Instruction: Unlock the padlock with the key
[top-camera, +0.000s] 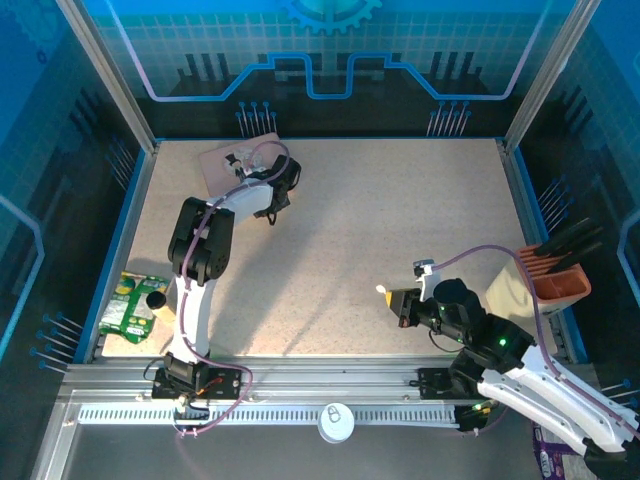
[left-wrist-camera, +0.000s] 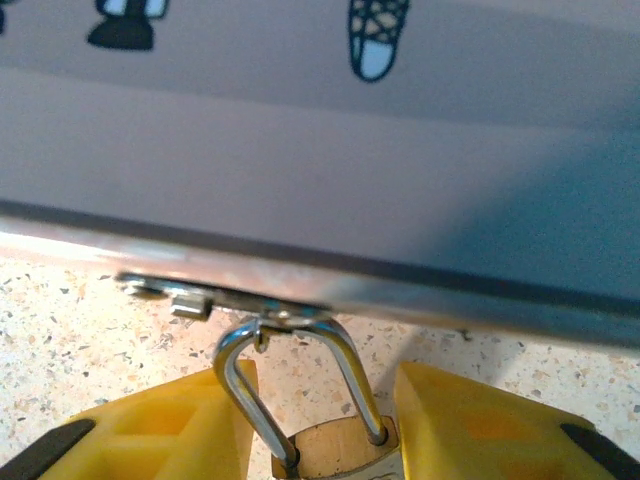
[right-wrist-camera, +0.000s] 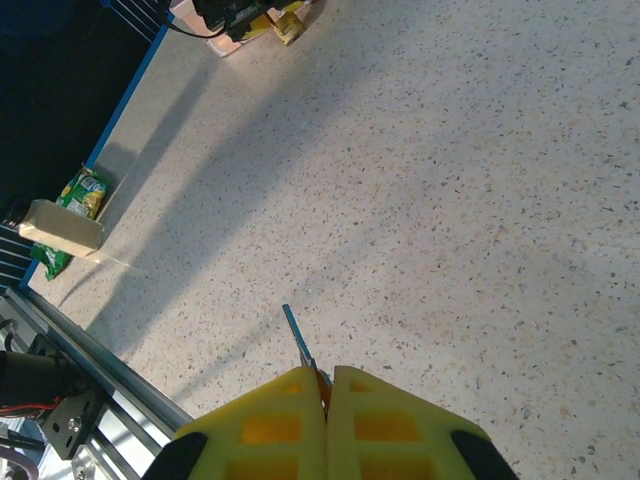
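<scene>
The brass padlock (left-wrist-camera: 335, 452) lies on the table with its silver shackle (left-wrist-camera: 350, 370) hooked through the hasp of the pink tin (left-wrist-camera: 320, 150). My left gripper (left-wrist-camera: 325, 420) is open, one yellow finger close on each side of the lock body. The right finger (left-wrist-camera: 470, 420) is against the body; a sliver of table shows on the left. From above, the left gripper (top-camera: 252, 167) sits at the pink tin (top-camera: 222, 165) at the back left. My right gripper (right-wrist-camera: 327, 372) is shut on the key (right-wrist-camera: 298, 335), whose thin blade sticks out forward over bare table. From above it hovers front right (top-camera: 398, 305).
A green snack packet (top-camera: 128, 305) and a small bottle lie by the left wall. An orange holder with black tools (top-camera: 560, 280) stands at the right edge. A white disc (top-camera: 336, 422) rests on the front rail. Open table lies between the two grippers.
</scene>
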